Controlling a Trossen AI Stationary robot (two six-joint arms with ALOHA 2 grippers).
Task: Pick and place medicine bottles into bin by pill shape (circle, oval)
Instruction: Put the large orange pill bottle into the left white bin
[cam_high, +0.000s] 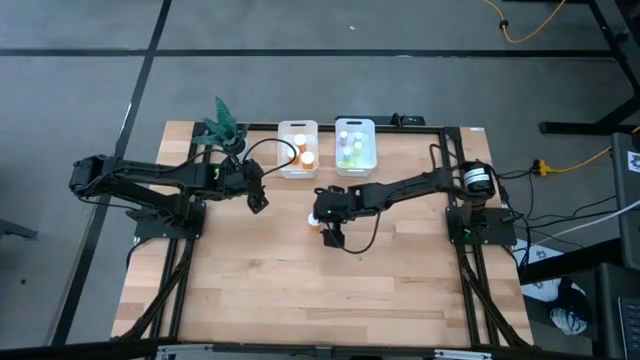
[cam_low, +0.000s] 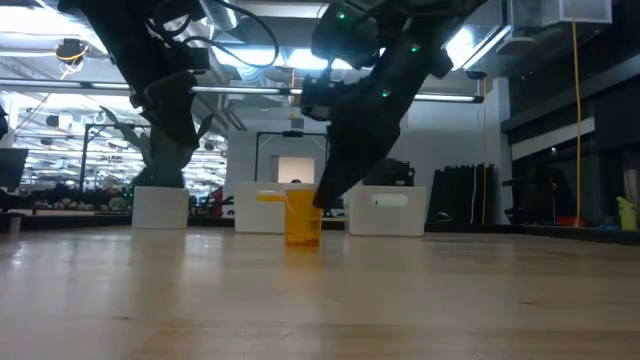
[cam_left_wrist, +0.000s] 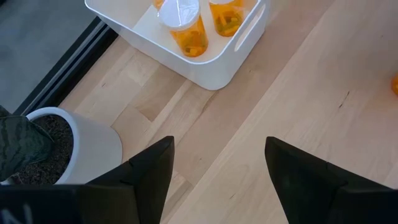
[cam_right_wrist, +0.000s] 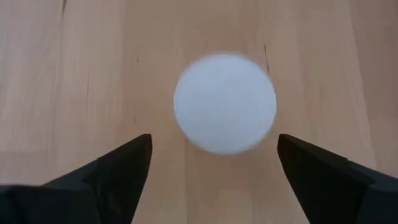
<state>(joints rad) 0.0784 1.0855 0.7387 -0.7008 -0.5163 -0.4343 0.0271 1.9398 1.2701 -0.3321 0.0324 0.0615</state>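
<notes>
One orange-bodied, white-capped medicine bottle (cam_low: 302, 220) stands upright on its base on the wooden table, near the middle (cam_high: 314, 223). My right gripper (cam_right_wrist: 214, 163) is open and points down over it. Its white cap (cam_right_wrist: 225, 102) shows between and just beyond the two fingers, and gaps show on both sides. My left gripper (cam_left_wrist: 217, 163) is open and empty, above the table near the left bin (cam_high: 258, 200). Other orange bottles (cam_left_wrist: 186, 25) stand in the left white bin (cam_high: 298, 150). Small pale bottles (cam_high: 350, 145) stand in the right white bin (cam_high: 356, 147).
A small potted green plant (cam_high: 222, 125) stands at the far left by the bins; its white pot (cam_left_wrist: 81, 146) is close under my left gripper. Both bins stand at the table's far edge. Bare wood (cam_high: 320, 290) lies toward the near edge.
</notes>
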